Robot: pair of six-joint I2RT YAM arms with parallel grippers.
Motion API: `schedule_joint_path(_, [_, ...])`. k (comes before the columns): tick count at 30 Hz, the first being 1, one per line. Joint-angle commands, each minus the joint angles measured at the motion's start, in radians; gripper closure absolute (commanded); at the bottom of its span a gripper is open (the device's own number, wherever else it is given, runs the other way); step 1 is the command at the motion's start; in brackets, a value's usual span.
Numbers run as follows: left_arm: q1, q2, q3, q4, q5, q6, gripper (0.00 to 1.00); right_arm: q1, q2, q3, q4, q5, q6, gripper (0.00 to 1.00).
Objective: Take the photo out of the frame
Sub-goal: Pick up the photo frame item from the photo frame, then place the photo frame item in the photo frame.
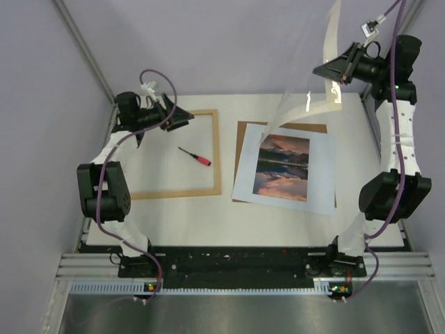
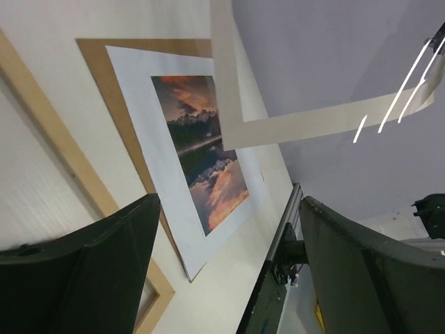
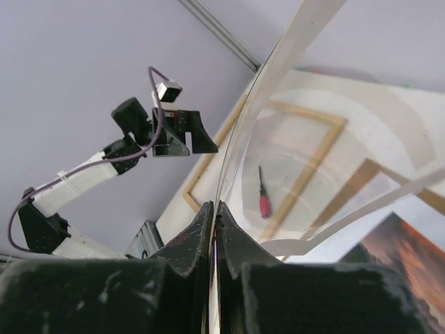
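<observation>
The photo (image 1: 284,167) (image 2: 201,160), a white sheet with a sunset print, lies flat on the brown backing board (image 1: 247,129) at centre right. The light-wood frame (image 1: 217,149) (image 3: 313,156) lies flat to the left of it. My left gripper (image 1: 177,117) (image 2: 226,205) hovers open over the frame's far edge with nothing between its fingers. High at the back right, my right gripper (image 1: 332,73) (image 3: 214,209) is shut on the edge of a clear sheet (image 1: 306,104) (image 3: 278,160) with a white mat border (image 2: 313,118), which hangs bent above the photo.
A red-handled screwdriver (image 1: 196,156) (image 3: 264,202) lies inside the frame's opening. Lavender-grey walls and metal rails close in the table on the left, right and back. The arm bases stand at the near edge.
</observation>
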Motion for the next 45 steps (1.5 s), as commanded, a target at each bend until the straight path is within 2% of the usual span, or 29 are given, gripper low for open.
schedule_joint_path(1, [0.140, -0.101, -0.081, 0.080, 0.076, -0.038, 0.13, 0.093, -0.066, 0.007, 0.583, -0.063, 0.408, 1.00])
schedule_joint_path(3, [0.193, -0.144, -0.092, 0.045, 0.082, -0.010, 0.12, 0.148, -0.051, 0.011, 0.695, -0.051, 0.498, 1.00])
schedule_joint_path(8, [0.299, -0.241, -0.100, -0.087, 0.096, 0.077, 0.12, 0.300, -0.003, 0.072, 0.847, 0.007, 0.628, 1.00])
schedule_joint_path(11, [0.359, -0.276, -0.104, -0.109, 0.106, 0.103, 0.12, 0.400, 0.047, 0.109, 0.990, 0.040, 0.726, 1.00])
schedule_joint_path(16, [0.447, -0.339, -0.130, -0.139, 0.126, 0.113, 0.12, 0.492, 0.142, 0.192, 1.166, 0.084, 0.850, 1.00])
schedule_joint_path(19, [0.491, -0.376, -0.159, -0.133, 0.134, 0.102, 0.11, 0.513, 0.199, 0.155, 1.318, 0.124, 0.966, 1.00])
schedule_joint_path(24, [0.555, -0.454, -0.221, -0.017, 0.149, 0.022, 0.11, 0.547, 0.311, -0.008, 1.430, 0.173, 0.961, 1.00])
schedule_joint_path(30, [0.692, -0.531, -0.242, 0.002, 0.179, -0.002, 0.10, 0.615, 0.452, -0.354, 1.506, 0.253, 0.809, 1.00])
schedule_joint_path(32, [0.733, -0.538, -0.242, 0.003, 0.188, -0.004, 0.10, 0.653, 0.503, -0.432, 1.432, 0.288, 0.710, 1.00])
schedule_joint_path(39, [0.809, -0.541, -0.264, -0.036, 0.200, 0.034, 0.10, 0.754, 0.636, -0.546, 1.255, 0.448, 0.617, 1.00])
schedule_joint_path(45, [0.815, -0.537, -0.278, -0.090, 0.206, 0.097, 0.10, 0.764, 0.646, -0.579, 1.271, 0.488, 0.643, 1.00])
